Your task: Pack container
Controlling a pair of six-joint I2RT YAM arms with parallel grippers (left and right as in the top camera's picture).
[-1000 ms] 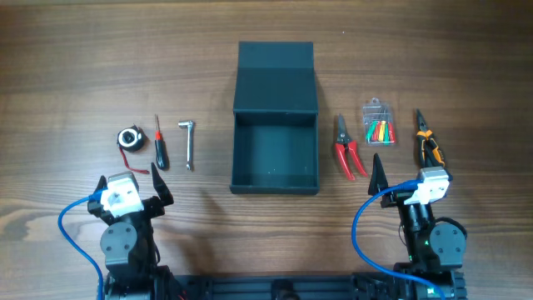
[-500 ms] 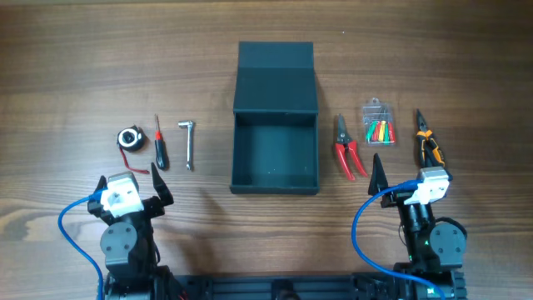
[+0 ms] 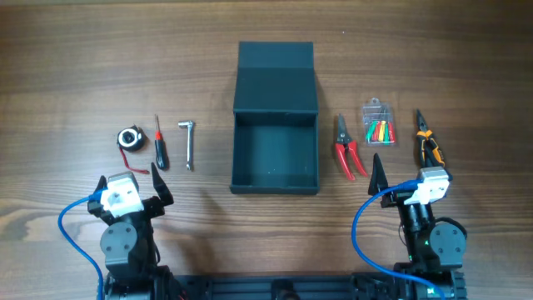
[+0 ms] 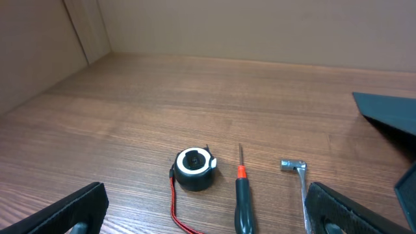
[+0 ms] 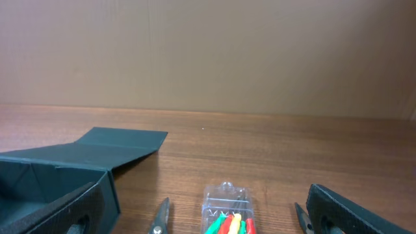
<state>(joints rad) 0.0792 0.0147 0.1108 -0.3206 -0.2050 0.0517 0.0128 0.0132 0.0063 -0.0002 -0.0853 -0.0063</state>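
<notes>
The dark teal-grey container (image 3: 234, 154) stands open in the middle of the table, its flap lid (image 3: 276, 79) laid back on the far side. Nothing shows inside it. My left gripper (image 3: 133, 187) is open and empty near the front edge, in front of a round black reel with a red strap (image 3: 128, 138), a red-and-black screwdriver (image 3: 157, 143) and an L-shaped wrench (image 3: 189, 143). My right gripper (image 3: 414, 177) is open and empty, in front of red-handled cutters (image 3: 346, 150), a clear case of coloured pieces (image 3: 379, 123) and orange-and-black pliers (image 3: 429, 143).
The left wrist view shows the reel (image 4: 194, 168), screwdriver (image 4: 242, 201) and wrench (image 4: 299, 179) between the open fingers (image 4: 208, 209). The right wrist view shows the container (image 5: 58, 172), the clear case (image 5: 227, 208) and the open fingers (image 5: 208, 211). A beige wall stands behind the table.
</notes>
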